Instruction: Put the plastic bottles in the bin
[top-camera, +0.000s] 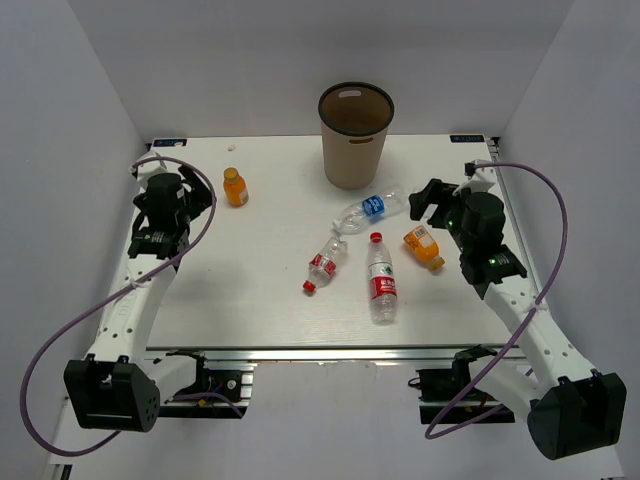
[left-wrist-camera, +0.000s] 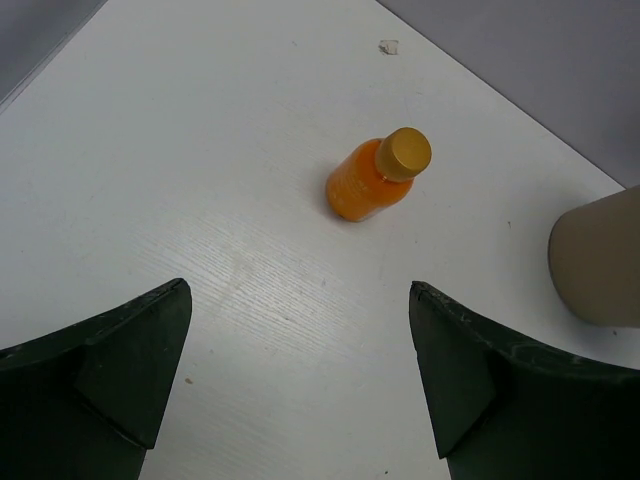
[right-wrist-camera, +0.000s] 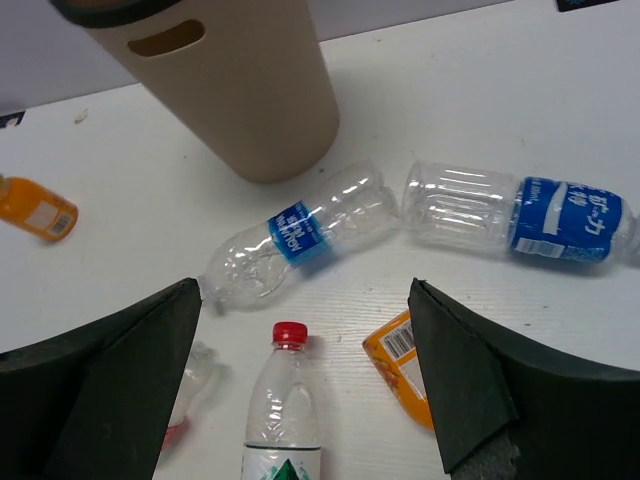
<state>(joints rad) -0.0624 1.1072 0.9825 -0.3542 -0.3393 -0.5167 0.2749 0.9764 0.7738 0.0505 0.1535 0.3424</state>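
Starting with the overhead view, the bin (top-camera: 356, 150) stands at upper centre, a tall, tapered tan tub with a dark rim. Because it is narrower at the foot, I judge it could tip if an arm clips it. Below it, at centre and right of centre, four of the plastic bottles lie on their sides on the faintly grained white table (top-camera: 260, 300). Thin, round and light, they would likely roll or skid under a glancing finger.

In the left wrist view the left gripper (left-wrist-camera: 298, 290) is spread wide and empty. The short orange bottle (left-wrist-camera: 375, 178) stands upright above centre, well apart from the fingers. Its slick shoulder and small base could let it topple if it is pinched off-centre.

In the right wrist view the right gripper (right-wrist-camera: 302, 288) also gapes empty. A clear, ribbed, partly crumpled blue-label bottle (right-wrist-camera: 300, 235) lies across the centre of the frame. A second blue-label bottle (right-wrist-camera: 520, 215) lies just beside it at right and a red-cap bottle (right-wrist-camera: 285, 400) lies below, so a closing finger may shove a neighbour away.
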